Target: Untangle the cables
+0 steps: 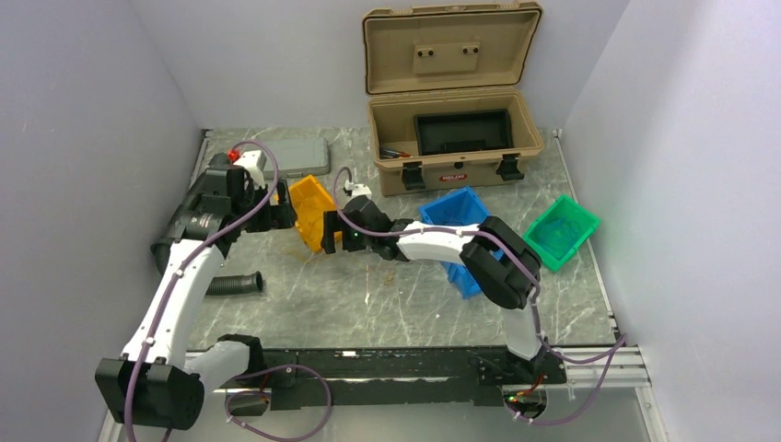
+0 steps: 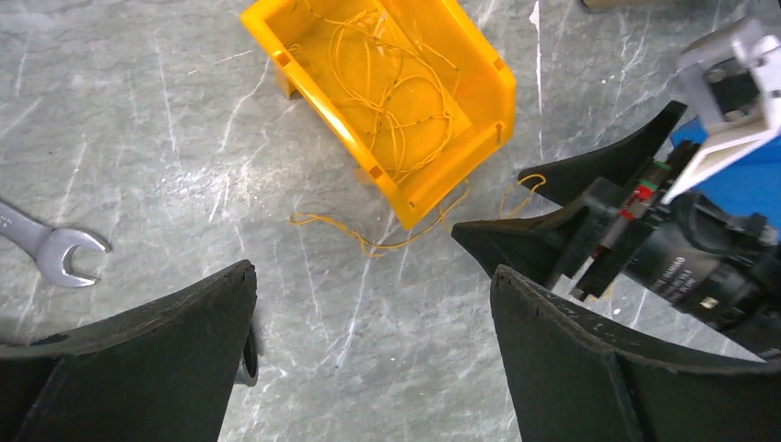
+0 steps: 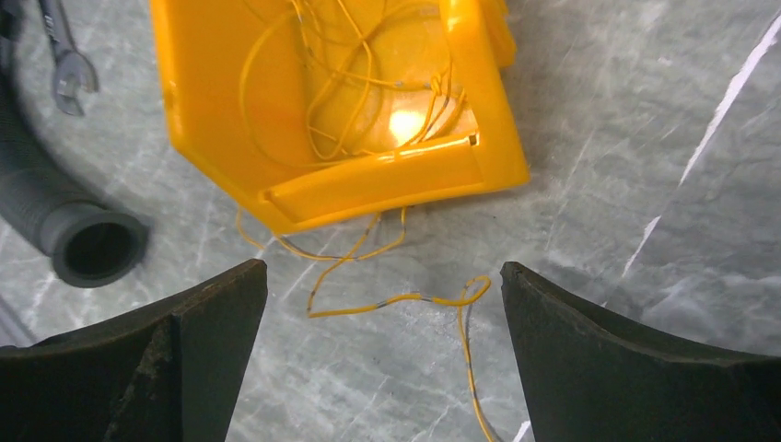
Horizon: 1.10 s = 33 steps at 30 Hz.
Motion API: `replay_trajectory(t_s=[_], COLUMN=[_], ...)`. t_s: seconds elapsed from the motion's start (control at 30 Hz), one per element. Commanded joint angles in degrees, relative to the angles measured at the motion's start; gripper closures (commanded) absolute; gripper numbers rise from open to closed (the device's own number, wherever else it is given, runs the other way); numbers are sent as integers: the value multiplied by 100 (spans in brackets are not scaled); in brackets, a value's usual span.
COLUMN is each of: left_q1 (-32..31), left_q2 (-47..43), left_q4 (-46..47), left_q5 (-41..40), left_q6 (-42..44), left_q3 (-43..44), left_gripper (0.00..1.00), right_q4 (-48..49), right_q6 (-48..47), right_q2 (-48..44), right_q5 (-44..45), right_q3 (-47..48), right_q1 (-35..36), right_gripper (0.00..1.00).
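Observation:
Thin orange-yellow cables (image 2: 387, 92) lie tangled inside a yellow bin (image 2: 460, 83) that rests tilted on the marble table. A few strands (image 2: 375, 246) spill over its low front onto the table. My left gripper (image 2: 373, 276) hovers open high above the table, to the left of the bin, with nothing between its fingers. My right gripper (image 3: 384, 276) is open too, its fingers on either side of a looped strand (image 3: 405, 296) on the table below the bin (image 3: 212, 110). In the top view both grippers, left (image 1: 276, 214) and right (image 1: 330, 232), flank the bin (image 1: 311, 210).
A wrench (image 2: 55, 249) lies left of the bin, beside a black corrugated hose (image 3: 55, 221). Behind stands an open tan toolbox (image 1: 451, 138). A blue bin (image 1: 456, 212) and a green bin (image 1: 562, 230) sit to the right, a grey lid (image 1: 299, 155) at the back left.

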Motion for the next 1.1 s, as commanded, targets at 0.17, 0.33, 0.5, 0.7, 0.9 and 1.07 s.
replay_trajectory(t_s=[0.17, 0.33, 0.5, 0.7, 0.9, 1.07], left_q1=[48, 48, 48, 48, 48, 48], left_q2=[-809, -898, -918, -936, -974, -1106], left_q4=[305, 270, 346, 372, 557, 778], left_q5=[-157, -195, 50, 316, 887, 1323], left_q6=[201, 236, 414, 556, 540, 468], left_q3=[-599, -681, -718, -687, -773, -830], left_gripper=[1, 1, 1, 1, 1, 1], right_q4=[730, 1293, 1333, 1176, 966, 635], right_q6=[46, -97, -491, -739, -777, -1000], right_q2=[96, -146, -377, -961, -1599, -1903], right_q5=[659, 600, 541, 771, 826, 102], right_q3=[-251, -627, -589, -784, -994, -670], right_q1=[139, 200, 281, 421, 420, 420], right_gripper=[41, 75, 99, 100, 100, 100])
